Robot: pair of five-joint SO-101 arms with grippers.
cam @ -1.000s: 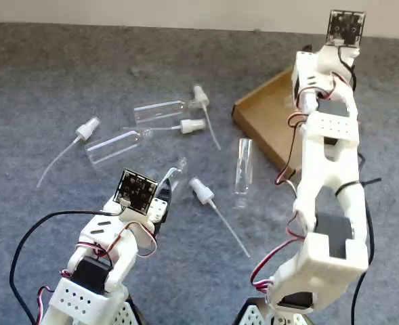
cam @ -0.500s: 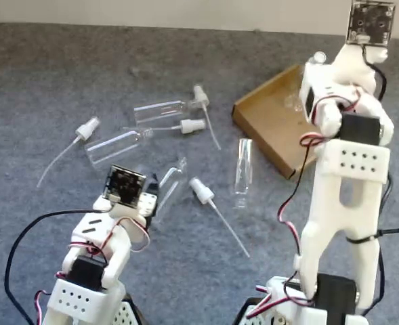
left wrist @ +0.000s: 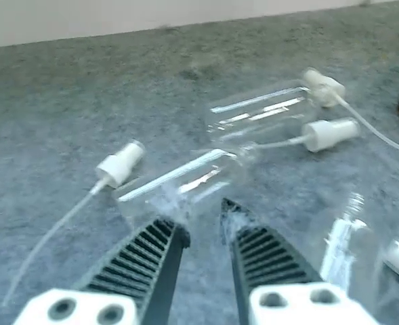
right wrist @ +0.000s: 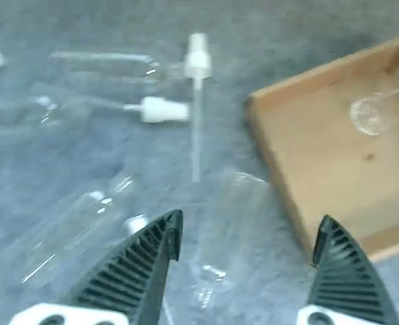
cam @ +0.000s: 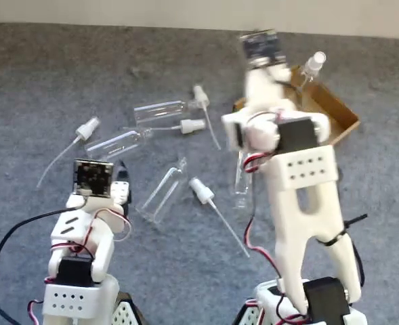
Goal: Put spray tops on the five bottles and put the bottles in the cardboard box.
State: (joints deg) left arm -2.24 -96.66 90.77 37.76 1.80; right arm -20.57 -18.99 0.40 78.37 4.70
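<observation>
right wrist view: right gripper spread wide, empty, over a bottle just beside the box edge; left gripper narrowly parted, empty.

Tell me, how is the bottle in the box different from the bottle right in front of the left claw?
The bottle in the box has a white spray top on; the bare bottle in front of the left gripper has an open neck. The bottle in the box leans, top poking above the cardboard box edge; the bare bottle lies flat on the grey carpet. Both are clear.
</observation>
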